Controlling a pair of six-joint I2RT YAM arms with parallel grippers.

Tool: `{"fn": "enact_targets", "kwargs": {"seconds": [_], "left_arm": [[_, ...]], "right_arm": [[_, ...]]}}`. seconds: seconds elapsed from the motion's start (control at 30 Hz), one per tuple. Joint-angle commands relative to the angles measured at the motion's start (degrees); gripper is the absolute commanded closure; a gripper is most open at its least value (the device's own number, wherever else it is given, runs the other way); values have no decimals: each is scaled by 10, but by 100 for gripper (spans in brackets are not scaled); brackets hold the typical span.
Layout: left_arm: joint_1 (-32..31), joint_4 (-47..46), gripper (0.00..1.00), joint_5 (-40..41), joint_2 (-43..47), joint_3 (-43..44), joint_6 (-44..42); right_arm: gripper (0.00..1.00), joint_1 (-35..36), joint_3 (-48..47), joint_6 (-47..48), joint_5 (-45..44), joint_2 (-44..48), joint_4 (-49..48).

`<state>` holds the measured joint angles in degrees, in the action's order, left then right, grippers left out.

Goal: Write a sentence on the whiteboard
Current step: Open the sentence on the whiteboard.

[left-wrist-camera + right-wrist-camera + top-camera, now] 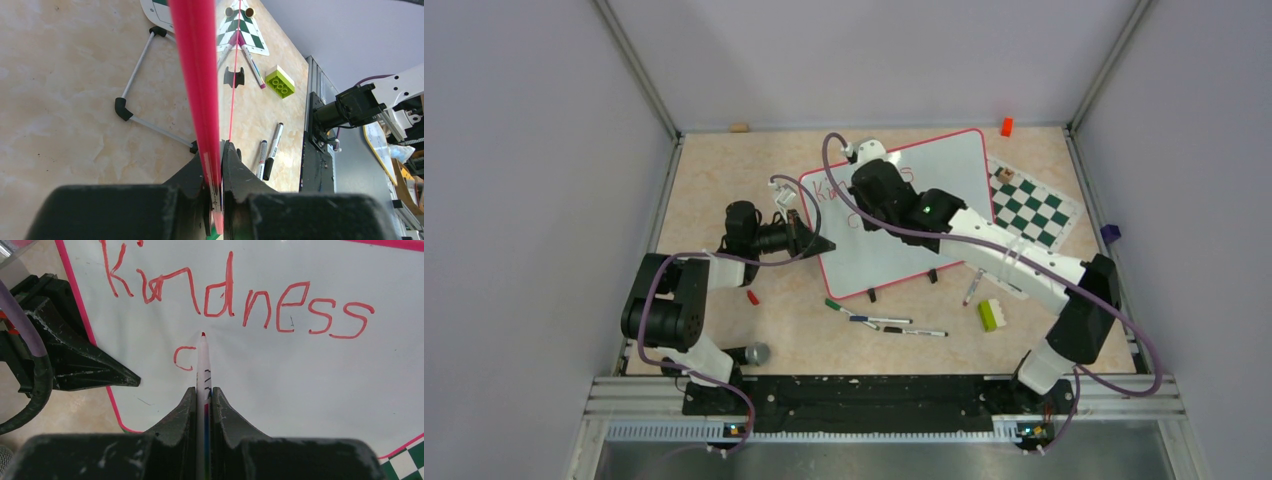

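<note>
My right gripper (204, 396) is pinched narrow on a red marker (202, 357), tip just beside a lone "c" under "Kindness", the sentence (235, 295) so far. My left gripper (216, 167) clamps the whiteboard (300, 390) by its left red edge, mid-table near a checkered mat (1032, 210).

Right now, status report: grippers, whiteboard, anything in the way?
Left gripper shut on whiteboard frame. Right gripper shut on marker. Sentence reads Kindness, then c. Nothing blocking blank board.

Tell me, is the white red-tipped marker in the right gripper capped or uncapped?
Uncapped: the white red-tipped marker shows a bare red tip beyond the right gripper.
</note>
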<state>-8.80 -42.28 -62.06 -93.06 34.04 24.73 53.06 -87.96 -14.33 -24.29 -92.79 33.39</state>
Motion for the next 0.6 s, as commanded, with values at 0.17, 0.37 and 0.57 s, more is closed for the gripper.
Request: {"fn": "enact_targets", "kwargs": {"seconds": [0.17,0.37,0.57], "left_arm": [[-1,47,100,108,-23,-21,-69],[-1,47,100,108,-23,-21,-69],[-1,47,100,109,-24,-21,-69]], "right_arm": [[100,-14,-33,11,-4,-18,-16],[100,-19,-20,8,3,-20,-16],[100,-20,6,2,16,-6,-14]]}}
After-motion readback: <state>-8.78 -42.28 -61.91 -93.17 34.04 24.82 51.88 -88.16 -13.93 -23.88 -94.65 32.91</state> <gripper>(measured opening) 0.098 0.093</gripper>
